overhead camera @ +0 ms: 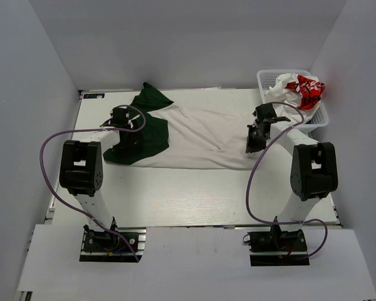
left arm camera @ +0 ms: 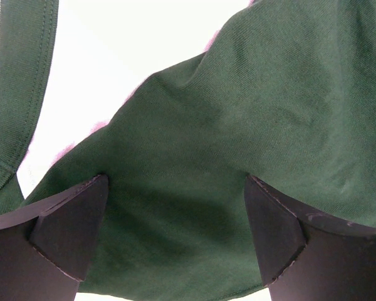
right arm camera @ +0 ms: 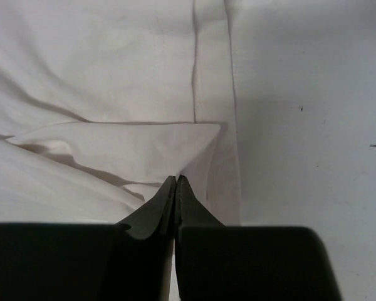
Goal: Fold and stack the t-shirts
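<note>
The off-white t-shirt (overhead camera: pixel 200 135) with dark green sleeves (overhead camera: pixel 151 133) lies spread across the table, sleeves to the left and hem to the right. My left gripper (overhead camera: pixel 121 139) is open low over the near green sleeve. In the left wrist view, green cloth (left arm camera: pixel 238 113) fills the space between its spread fingers (left arm camera: pixel 69 232). My right gripper (overhead camera: pixel 254 144) is at the hem end. In the right wrist view it (right arm camera: pixel 176 178) is shut, pinching a folded corner of the off-white cloth (right arm camera: pixel 125 144). The white t-shirt with red print (overhead camera: pixel 304 88) lies bunched in the basket. The blue t-shirt is out of view.
A white plastic basket (overhead camera: pixel 263 78) stands at the back right corner, close behind the right arm. White walls enclose the table on the left, back and right. Bare tabletop (overhead camera: pixel 194 194) stretches between the shirt and the arm bases.
</note>
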Controlling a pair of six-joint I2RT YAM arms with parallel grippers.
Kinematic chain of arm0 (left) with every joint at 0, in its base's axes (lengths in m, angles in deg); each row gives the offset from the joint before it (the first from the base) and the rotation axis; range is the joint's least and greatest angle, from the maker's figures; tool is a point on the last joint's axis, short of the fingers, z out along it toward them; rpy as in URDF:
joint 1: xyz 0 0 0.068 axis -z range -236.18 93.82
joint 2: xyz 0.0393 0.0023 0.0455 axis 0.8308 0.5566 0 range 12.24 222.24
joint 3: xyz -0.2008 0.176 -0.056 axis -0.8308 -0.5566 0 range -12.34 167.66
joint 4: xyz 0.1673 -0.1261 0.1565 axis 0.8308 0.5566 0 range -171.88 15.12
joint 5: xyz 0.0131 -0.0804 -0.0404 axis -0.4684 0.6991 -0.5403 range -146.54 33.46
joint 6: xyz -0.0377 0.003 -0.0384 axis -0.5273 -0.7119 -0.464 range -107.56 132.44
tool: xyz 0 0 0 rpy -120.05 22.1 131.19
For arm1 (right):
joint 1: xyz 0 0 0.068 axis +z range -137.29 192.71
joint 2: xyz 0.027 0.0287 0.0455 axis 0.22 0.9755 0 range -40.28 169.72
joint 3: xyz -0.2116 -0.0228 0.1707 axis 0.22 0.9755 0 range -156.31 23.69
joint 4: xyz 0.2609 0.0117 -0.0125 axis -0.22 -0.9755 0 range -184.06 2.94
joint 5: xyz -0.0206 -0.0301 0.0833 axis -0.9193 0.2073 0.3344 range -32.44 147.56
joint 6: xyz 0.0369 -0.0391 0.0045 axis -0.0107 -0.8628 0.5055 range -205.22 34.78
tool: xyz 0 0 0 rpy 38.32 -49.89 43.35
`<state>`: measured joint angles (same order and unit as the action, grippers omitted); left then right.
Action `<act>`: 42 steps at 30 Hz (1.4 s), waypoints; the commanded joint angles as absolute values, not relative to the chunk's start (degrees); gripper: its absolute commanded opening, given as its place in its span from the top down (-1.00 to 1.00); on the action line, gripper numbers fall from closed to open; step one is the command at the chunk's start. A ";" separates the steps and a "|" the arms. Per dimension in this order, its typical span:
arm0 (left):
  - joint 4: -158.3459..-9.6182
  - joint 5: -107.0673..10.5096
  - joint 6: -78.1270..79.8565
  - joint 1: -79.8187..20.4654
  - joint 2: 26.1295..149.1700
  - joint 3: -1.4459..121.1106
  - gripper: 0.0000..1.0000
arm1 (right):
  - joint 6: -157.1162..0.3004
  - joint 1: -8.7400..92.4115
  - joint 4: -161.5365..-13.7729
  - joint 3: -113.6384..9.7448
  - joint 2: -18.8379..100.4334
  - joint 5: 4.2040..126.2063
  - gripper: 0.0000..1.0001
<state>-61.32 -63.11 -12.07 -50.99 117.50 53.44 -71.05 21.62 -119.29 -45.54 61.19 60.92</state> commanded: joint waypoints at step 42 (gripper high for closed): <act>-57.97 -63.57 -17.17 -51.52 115.08 51.74 -1.00 | -66.50 23.34 -115.11 -54.29 58.79 55.60 -0.81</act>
<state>-61.19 -64.62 -15.57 -51.07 116.75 52.63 -64.82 21.27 -118.30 -56.76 64.95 49.71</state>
